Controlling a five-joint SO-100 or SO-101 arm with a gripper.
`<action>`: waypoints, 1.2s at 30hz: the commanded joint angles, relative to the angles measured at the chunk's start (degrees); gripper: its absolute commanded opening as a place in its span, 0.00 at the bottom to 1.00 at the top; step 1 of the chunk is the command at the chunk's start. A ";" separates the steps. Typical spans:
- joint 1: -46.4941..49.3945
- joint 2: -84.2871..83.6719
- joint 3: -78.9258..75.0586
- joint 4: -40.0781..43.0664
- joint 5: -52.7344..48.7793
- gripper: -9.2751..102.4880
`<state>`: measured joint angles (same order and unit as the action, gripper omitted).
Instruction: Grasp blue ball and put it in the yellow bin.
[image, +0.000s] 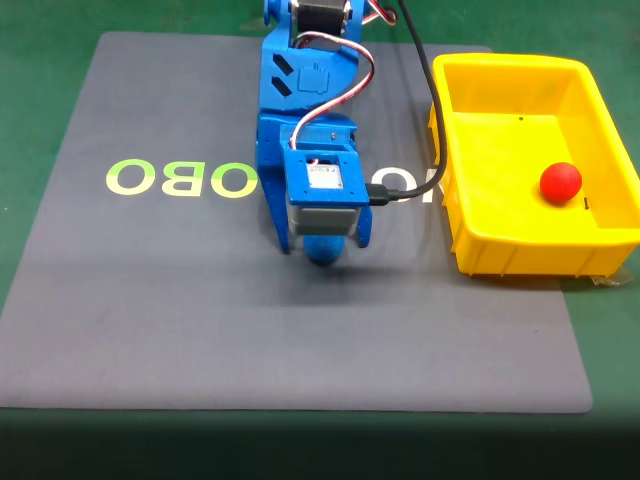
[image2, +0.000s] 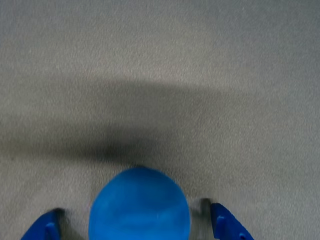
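The blue ball (image2: 139, 200) lies on the grey mat at the bottom of the wrist view, between my two blue fingertips (image2: 46, 227). A narrow gap shows on each side of it, so my gripper (image2: 136, 223) is open around the ball and not touching it. In the fixed view my gripper (image: 322, 243) points down at the mat's middle, and part of the blue ball (image: 322, 256) peeks out beneath it. The yellow bin (image: 500, 245) stands at the right, well apart from the gripper.
A red ball (image: 561, 181) lies inside the bin near its right wall. A black cable (image: 420, 70) runs from the arm past the bin's left rim. The mat (image: 150, 320) carries pale green letters at its left.
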<state>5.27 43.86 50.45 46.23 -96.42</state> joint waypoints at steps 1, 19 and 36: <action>-0.88 0.35 -4.13 -2.02 1.14 0.38; -1.32 -1.23 -5.10 -1.41 0.97 0.08; -4.22 18.90 -3.52 -1.85 1.05 0.08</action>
<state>2.55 54.05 48.60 45.18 -96.68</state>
